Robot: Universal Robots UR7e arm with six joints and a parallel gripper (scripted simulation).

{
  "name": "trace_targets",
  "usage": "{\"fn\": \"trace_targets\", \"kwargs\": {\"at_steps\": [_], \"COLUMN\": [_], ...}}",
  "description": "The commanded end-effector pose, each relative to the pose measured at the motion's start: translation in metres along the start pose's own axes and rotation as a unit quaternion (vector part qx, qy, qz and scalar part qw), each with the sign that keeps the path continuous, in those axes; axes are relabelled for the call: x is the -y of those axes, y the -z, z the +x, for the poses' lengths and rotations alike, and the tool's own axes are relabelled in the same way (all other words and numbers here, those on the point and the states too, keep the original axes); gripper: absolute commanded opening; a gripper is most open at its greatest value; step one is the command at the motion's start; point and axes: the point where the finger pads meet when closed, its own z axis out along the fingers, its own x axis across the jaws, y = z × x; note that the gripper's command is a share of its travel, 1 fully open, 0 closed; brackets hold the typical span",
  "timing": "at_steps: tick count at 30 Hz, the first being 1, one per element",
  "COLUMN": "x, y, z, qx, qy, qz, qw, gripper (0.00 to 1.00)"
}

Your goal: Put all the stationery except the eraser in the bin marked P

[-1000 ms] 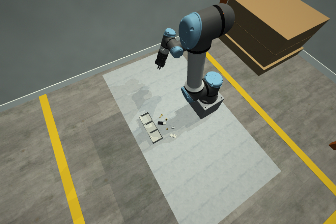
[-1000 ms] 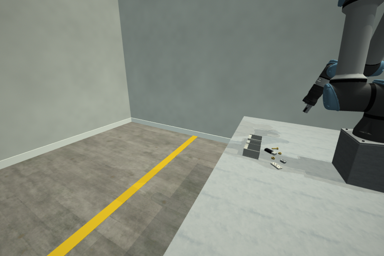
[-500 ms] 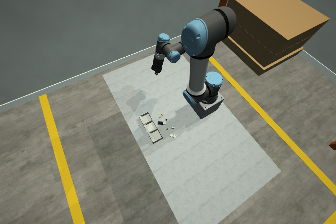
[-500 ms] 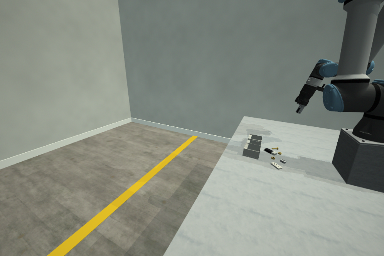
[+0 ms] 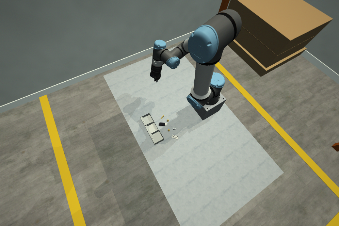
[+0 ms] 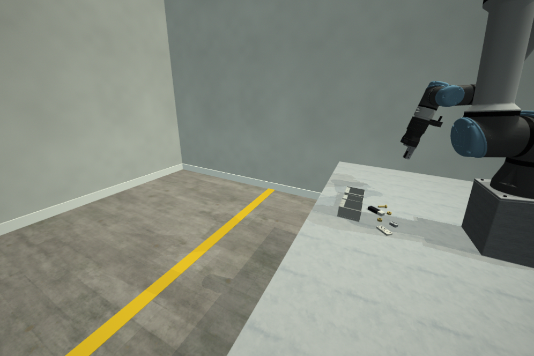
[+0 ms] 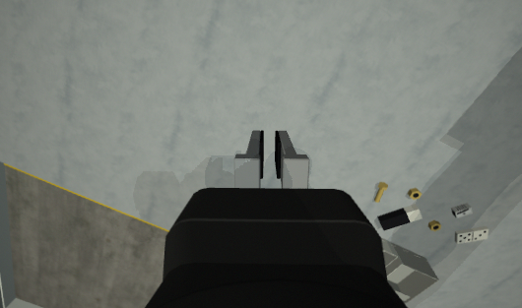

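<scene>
My gripper (image 5: 156,79) hangs high above the far part of the table, well away from the objects. In the wrist view its fingers stand close together with a narrow gap and nothing between them. A row of three small bins (image 5: 151,128) stands on the table; their marks are too small to read. Beside it lie a black-and-white block (image 5: 162,124), a small grey ribbed piece (image 5: 174,128), a brass bolt (image 5: 163,115), two brass nuts (image 5: 167,120) (image 5: 168,130) and a white domino (image 5: 174,136). These show at the wrist view's lower right, around the block (image 7: 399,217).
The robot base (image 5: 208,105) stands to the right of the objects. The table edge (image 6: 318,201) runs just left of the bins, with floor below. A large cardboard box (image 5: 276,29) sits off the table at the far right.
</scene>
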Motion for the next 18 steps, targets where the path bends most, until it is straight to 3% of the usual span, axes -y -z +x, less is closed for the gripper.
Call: {"fn": "trace_targets", "kwargs": {"at_steps": [1,4,6,18], "x": [-0.015,-0.035,-0.035,-0.085], "y": [-0.002,-0.005,-0.005,-0.012], "z": [0.007,0.018,0.018,0.054], "qx": [-0.004,-0.011,-0.011,-0.028], "qy": [-0.008,-0.022,-0.022,-0.064], "qz": [0.004,0.01,0.01,0.031], "qw": [1.0,1.0,1.0,0.997], "gripper": [0.31,0.31,0.31,0.31]}}
